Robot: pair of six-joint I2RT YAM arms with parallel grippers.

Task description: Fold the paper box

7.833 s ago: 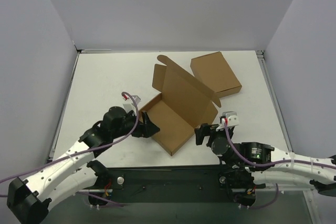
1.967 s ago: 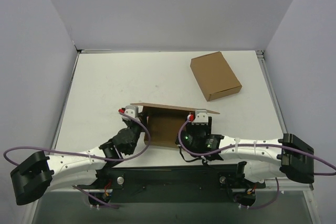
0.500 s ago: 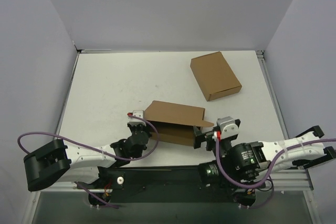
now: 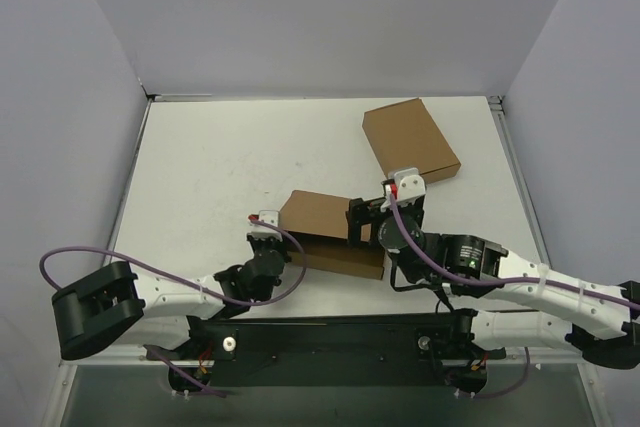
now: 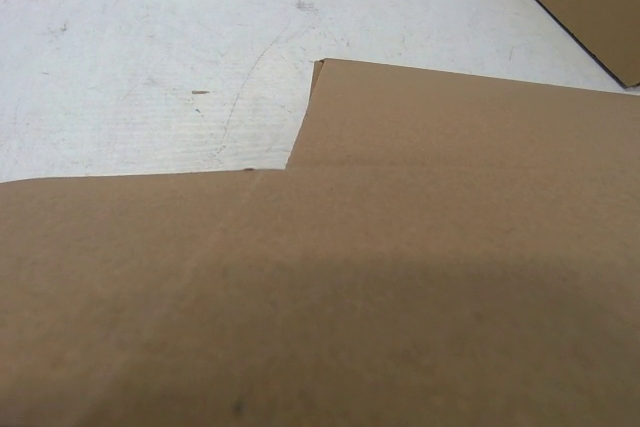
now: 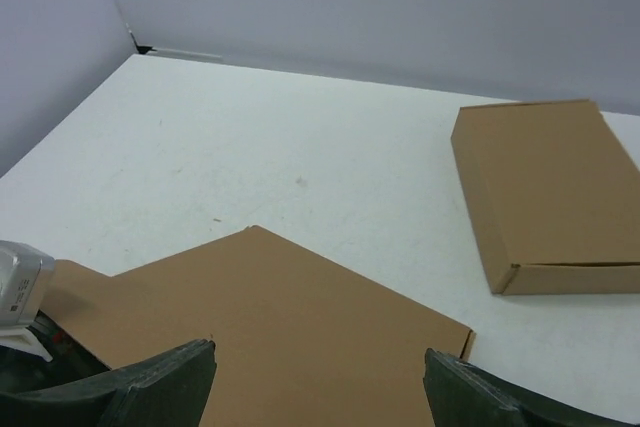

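The paper box [image 4: 322, 230] lies near the front of the table, its brown lid still raised at a slant over the base. In the left wrist view the paper box [image 5: 400, 247] fills most of the picture and hides that gripper's fingers. My left gripper [image 4: 277, 246] sits low against the box's left edge, shut; whether it pinches any cardboard is hidden. My right gripper [image 4: 358, 222] hovers over the right part of the lid. In the right wrist view the right gripper [image 6: 320, 397] stands open, both fingertips [image 6: 165, 382] above the lid [image 6: 270, 327], with nothing between them.
A closed brown carton [image 4: 410, 144] lies at the back right of the white table [image 4: 200, 157], apart from the box; this carton [image 6: 540, 192] is also in the right wrist view. Grey walls enclose the table on three sides.
The right arm has swung from the box's near right corner up over the lid's right side. The side flap that stuck out there no longer shows. The left arm has moved down and toward the box.
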